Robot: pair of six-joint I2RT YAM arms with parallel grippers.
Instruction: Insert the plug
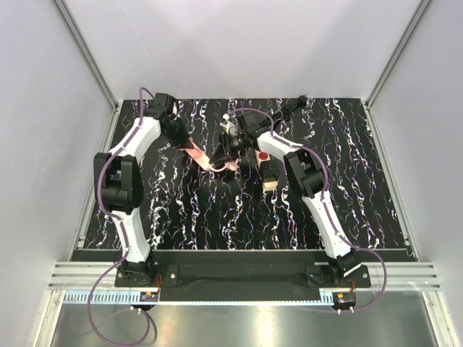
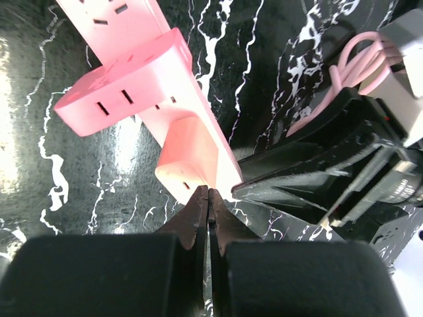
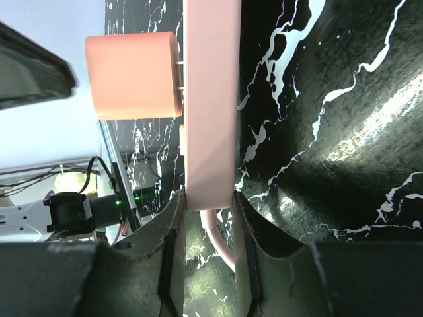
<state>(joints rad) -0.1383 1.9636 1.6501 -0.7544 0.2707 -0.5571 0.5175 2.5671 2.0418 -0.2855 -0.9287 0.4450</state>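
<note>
Right gripper (image 3: 207, 198) — clamps one end of the pink power strip (image 3: 210, 99) between both fingers, with the strip seen edge-on against the black marbled table (image 3: 330, 132). Left gripper (image 2: 208, 198) — sits clenched on nothing, fingertips pressed together right at the near end of the salmon plug (image 2: 192, 155). Shows the plug standing in the strip's face, metal prongs (image 3: 180, 74) partly bared between plug body and strip, not fully home. Places both grippers near the table's middle in the top view, pink cable (image 2: 360, 63) looped beside.
</note>
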